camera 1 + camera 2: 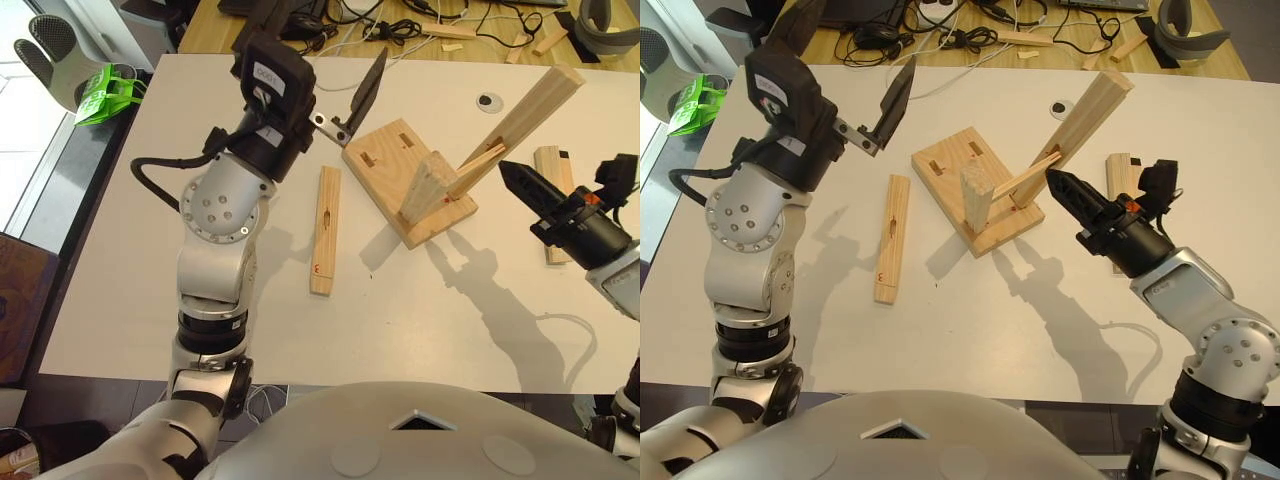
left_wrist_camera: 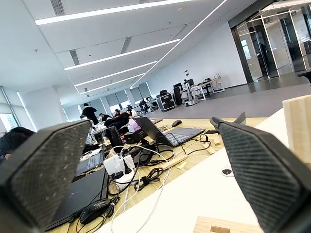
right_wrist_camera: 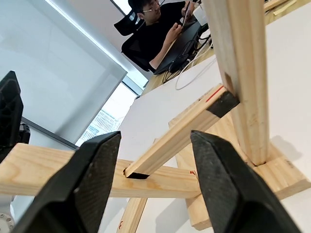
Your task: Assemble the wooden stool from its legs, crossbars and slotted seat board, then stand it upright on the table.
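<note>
White table (image 1: 130, 300), open office with cabled desk (image 1: 215, 30) behind, seat board (image 1: 940, 165) flat mid-table with two legs (image 1: 1085, 120) fitted, crossbar (image 1: 1035, 175) in only one, loose leg (image 1: 892, 238) beside it, red mark unreadable, left gripper (image 2: 150, 124) spread, empty, raised, right gripper (image 3: 155, 136) spread by crossbar.

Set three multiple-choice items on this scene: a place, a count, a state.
1. Where does the loose slotted piece lie?
A. On the table, to the robot's left of the seat board.
B. On the seat board.
C. On the floor.
2. How many legs stand in the seat board?
A. One.
B. Two.
C. Four.
3. How is the left tool?
A. Open and empty.
B. Shut on a leg.
C. Shut on the seat board.
Key: 1 A, it lies flat beside the board; 2 B, two uprights, the crossbar fitted into only one; 3 A, its fingers stand apart, nothing between.
</note>
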You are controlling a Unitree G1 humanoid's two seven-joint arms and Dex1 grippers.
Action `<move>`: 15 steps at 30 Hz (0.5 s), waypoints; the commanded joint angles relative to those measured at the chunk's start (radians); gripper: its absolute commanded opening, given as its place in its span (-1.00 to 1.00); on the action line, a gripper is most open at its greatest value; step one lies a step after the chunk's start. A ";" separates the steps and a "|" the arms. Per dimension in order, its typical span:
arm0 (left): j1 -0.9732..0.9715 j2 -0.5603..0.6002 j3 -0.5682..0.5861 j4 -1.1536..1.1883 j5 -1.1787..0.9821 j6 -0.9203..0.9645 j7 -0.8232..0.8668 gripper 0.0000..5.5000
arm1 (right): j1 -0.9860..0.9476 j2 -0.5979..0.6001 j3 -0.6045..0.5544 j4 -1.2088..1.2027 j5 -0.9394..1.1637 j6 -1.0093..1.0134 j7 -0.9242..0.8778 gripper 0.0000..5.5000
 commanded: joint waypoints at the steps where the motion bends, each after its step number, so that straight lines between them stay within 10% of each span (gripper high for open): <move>1: -0.056 -0.025 0.047 -0.003 -0.051 0.064 0.021 0.76 | -0.008 0.004 0.051 0.016 0.027 -0.019 -0.099 -0.03; 15: 0.098 0.088 0.064 -0.138 -0.610 0.480 -0.197 0.76 | -0.098 0.135 0.155 0.105 -0.087 -0.159 -0.231 -0.03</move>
